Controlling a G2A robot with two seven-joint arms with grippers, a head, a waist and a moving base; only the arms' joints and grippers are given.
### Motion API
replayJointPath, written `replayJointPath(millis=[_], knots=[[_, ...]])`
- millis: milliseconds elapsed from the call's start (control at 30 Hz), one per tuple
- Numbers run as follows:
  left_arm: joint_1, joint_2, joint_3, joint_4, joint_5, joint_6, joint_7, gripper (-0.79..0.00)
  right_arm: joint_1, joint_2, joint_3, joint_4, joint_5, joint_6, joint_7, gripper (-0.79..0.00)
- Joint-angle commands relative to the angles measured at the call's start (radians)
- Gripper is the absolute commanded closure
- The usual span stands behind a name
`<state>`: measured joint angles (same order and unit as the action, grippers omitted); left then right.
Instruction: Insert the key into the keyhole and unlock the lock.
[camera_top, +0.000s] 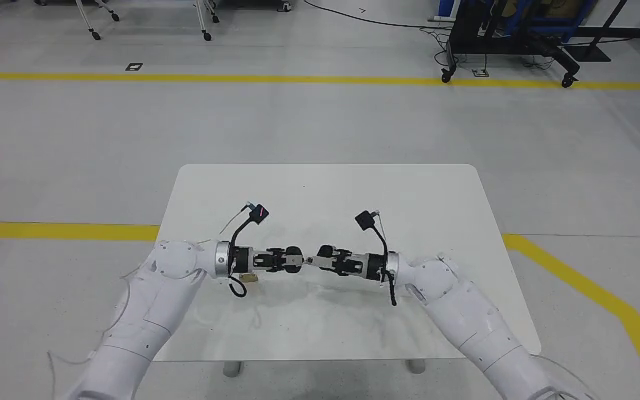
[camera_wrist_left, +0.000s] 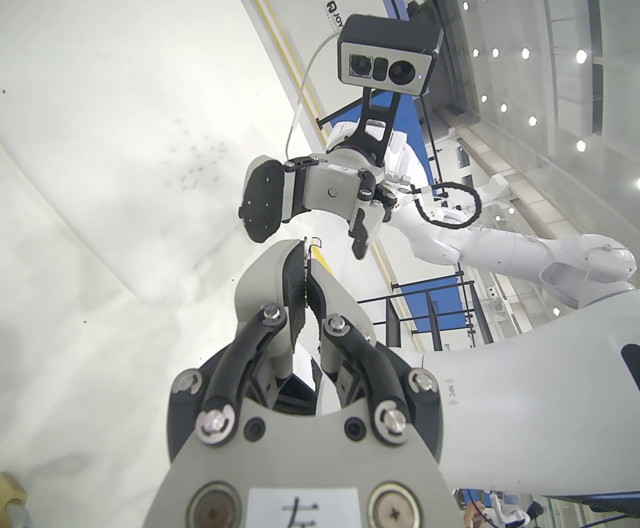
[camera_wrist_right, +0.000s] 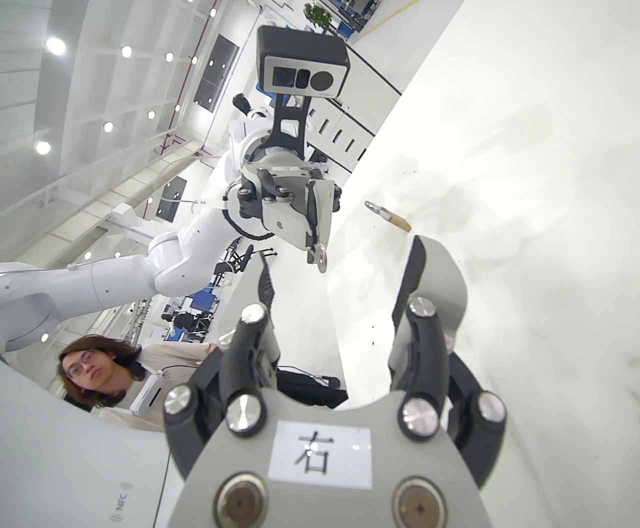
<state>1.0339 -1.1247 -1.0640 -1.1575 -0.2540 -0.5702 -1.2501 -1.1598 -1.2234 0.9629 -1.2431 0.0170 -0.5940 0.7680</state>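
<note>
A: What sits closest?

B: The left gripper (camera_wrist_left: 306, 254), right under its own camera. Its fingers are pressed together on the key (camera_wrist_right: 320, 258), a thin metal piece pinched at the very tips, its round end sticking out past them.

A: And the other one?

B: The right gripper (camera_wrist_right: 340, 260) has its fingers spread wide, pads facing each other across a broad gap.

A: Where are the two?

B: Seen from above, both hang over the middle of the table (camera_top: 420, 200), tip to tip: the left at 9 o'clock, the right at 3 o'clock, with the key in the small space between them. Whether the key's end touches the right one's fingers I cannot tell.

A: And the lock?

B: The lock (camera_wrist_right: 395, 219), brass with a silver shackle, lies on the table, apart from the key. From above it is at about 8 o'clock from the left gripper, just beside that arm's wrist, and it lies free of both grippers.
</note>
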Motion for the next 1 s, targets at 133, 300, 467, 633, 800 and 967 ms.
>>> replayJointPath(millis=[133, 300, 467, 633, 800, 967], knots=[[-0.013, 0.003, 0.028, 0.009, 0.000, -0.007, 0.007, 0.000, 0.020, -0.006, -0.022, 0.017, 0.005, 0.023, 0.004, -0.311], [-0.022, 0.009, 0.045, 0.010, -0.002, -0.014, 0.014, 0.000, 0.031, -0.008, -0.031, 0.033, 0.032, 0.006, 0.031, -0.292], [-0.030, 0.014, 0.059, 0.017, -0.005, -0.020, 0.020, 0.000, 0.041, -0.010, -0.041, 0.053, 0.073, -0.011, 0.069, -0.206], [-0.037, 0.020, 0.075, 0.016, -0.013, -0.025, 0.025, 0.000, 0.057, -0.012, -0.049, 0.079, 0.119, -0.027, 0.115, -0.135], [-0.043, 0.026, 0.089, 0.017, -0.019, -0.031, 0.031, 0.000, 0.070, -0.014, -0.057, 0.091, 0.128, -0.030, 0.129, 0.000], [-0.047, 0.034, 0.104, 0.014, -0.022, -0.039, 0.039, 0.000, 0.077, -0.016, -0.065, 0.098, 0.128, -0.034, 0.131, 0.000]])
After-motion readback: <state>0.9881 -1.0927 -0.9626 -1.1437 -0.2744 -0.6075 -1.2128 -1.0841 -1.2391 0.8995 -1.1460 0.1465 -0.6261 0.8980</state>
